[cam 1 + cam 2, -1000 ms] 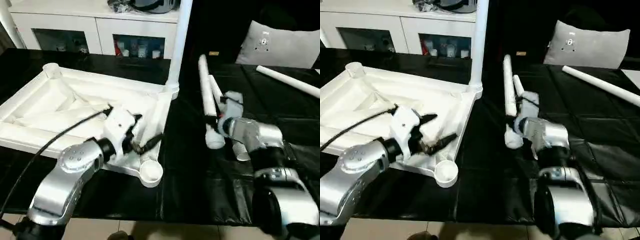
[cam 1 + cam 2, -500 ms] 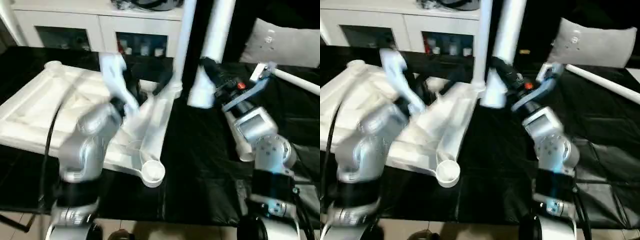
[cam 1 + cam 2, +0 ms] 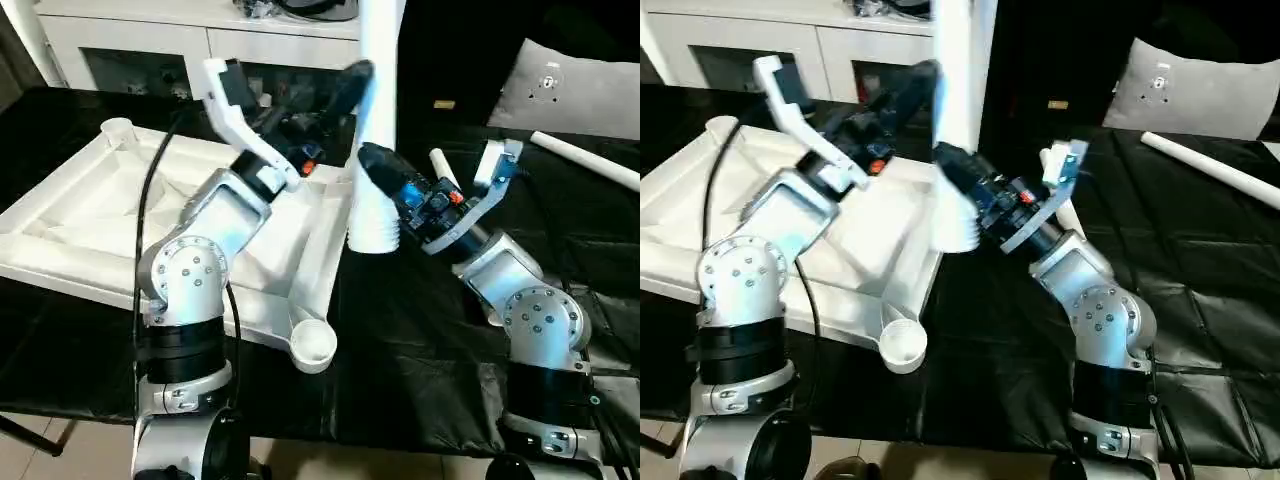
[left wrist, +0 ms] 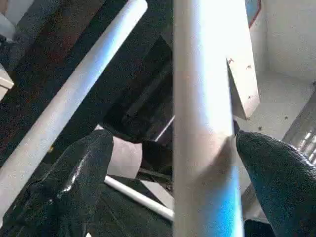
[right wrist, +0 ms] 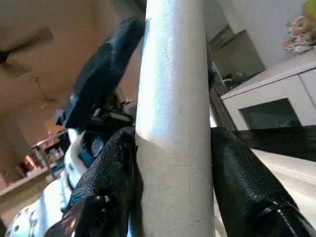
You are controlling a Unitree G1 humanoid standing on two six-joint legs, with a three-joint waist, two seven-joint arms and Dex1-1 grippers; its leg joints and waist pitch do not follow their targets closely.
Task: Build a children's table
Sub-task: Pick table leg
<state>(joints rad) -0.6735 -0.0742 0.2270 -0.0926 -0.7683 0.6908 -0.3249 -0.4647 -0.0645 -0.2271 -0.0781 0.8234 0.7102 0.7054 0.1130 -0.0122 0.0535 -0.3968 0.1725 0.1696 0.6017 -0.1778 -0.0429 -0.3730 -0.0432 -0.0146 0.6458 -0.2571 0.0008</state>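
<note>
Over the tabletop's [image 3: 90, 215] 3 o'clock edge, the right gripper [image 5: 170, 153] is clamped on an upright leg [image 3: 377, 120]. Left gripper [image 3: 335, 95] sits spread wide around it higher up, not squeezing.

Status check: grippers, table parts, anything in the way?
Right gripper shut on an upright leg. Left gripper open, straddling that leg. Tabletop upside down, near corner socket empty. Spare leg lying far right; path clear.
</note>
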